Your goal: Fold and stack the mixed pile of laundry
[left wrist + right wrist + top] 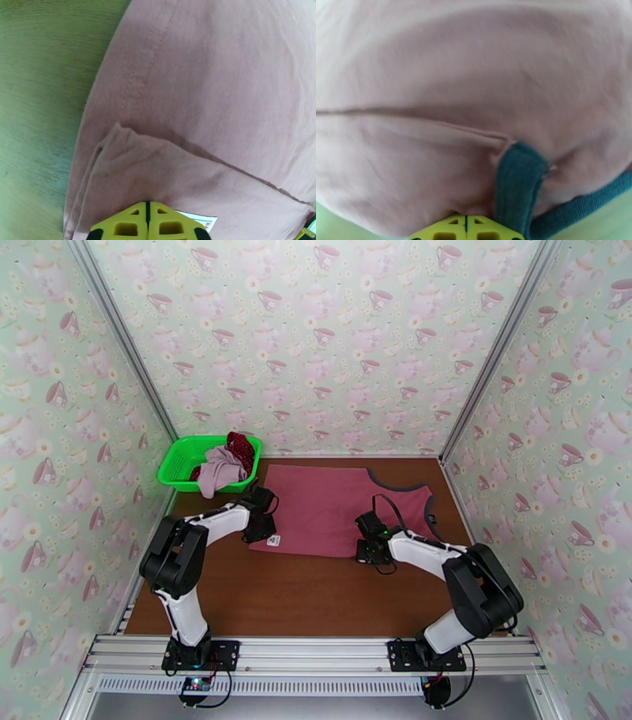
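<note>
The dusty-red tank top point(332, 504) lies spread flat on the brown table, its dark-trimmed neck and armholes toward the right. My left gripper point(261, 530) sits at its near left corner. In the left wrist view the yellow fingertips point(148, 221) are pressed together on a raised fold of the cloth point(158, 173), beside a white label point(199, 220). My right gripper point(370, 552) is at the near right edge, and its fingertips point(466, 231) are shut on the cloth next to a dark strap point(517, 185). The pale mauve piece point(220, 469) and the dotted dark-red cloth point(243, 447) lie in the basket.
The bright green mesh basket point(169, 467) stands at the back left corner, close to the left arm's wrist. Patterned walls close in three sides. Bare brown table point(300, 595) stretches between the tank top and the arm bases.
</note>
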Tool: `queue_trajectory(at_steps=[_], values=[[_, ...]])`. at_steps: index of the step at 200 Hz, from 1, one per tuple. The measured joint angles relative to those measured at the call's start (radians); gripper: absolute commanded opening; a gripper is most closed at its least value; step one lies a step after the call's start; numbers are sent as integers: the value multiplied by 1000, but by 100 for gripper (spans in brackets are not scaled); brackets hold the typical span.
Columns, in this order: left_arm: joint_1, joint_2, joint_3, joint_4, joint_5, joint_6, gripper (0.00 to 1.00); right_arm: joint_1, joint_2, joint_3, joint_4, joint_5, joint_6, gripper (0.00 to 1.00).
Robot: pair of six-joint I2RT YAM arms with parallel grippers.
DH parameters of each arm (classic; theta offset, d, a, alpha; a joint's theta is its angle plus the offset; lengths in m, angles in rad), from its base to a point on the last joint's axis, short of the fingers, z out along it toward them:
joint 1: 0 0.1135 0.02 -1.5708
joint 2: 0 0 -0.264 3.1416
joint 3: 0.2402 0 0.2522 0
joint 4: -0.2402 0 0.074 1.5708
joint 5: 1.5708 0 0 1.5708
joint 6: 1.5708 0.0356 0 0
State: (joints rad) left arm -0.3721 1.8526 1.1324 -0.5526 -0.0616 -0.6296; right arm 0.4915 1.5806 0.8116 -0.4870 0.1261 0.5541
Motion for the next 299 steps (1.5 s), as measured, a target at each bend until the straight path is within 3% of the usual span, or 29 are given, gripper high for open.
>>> queue_trajectory(at_steps=[46, 109, 191, 223, 299], values=[[-6, -18, -31, 32, -23, 0, 0, 0, -15, -6, -13, 0, 30, 0], [-5, -31, -48, 31, -61, 0, 0, 6, -175, 6, -156, -4, 45, 0], [-6, -38, -59, 40, -61, 0, 0, 6, 20, 79, -114, -14, 64, 0], [-8, -92, -138, 80, -59, -11, 1, 14, 0, 12, -58, -3, 122, 0], [-50, -271, -373, 170, -59, -89, 3, 164, -189, -165, -68, 39, 311, 0]])
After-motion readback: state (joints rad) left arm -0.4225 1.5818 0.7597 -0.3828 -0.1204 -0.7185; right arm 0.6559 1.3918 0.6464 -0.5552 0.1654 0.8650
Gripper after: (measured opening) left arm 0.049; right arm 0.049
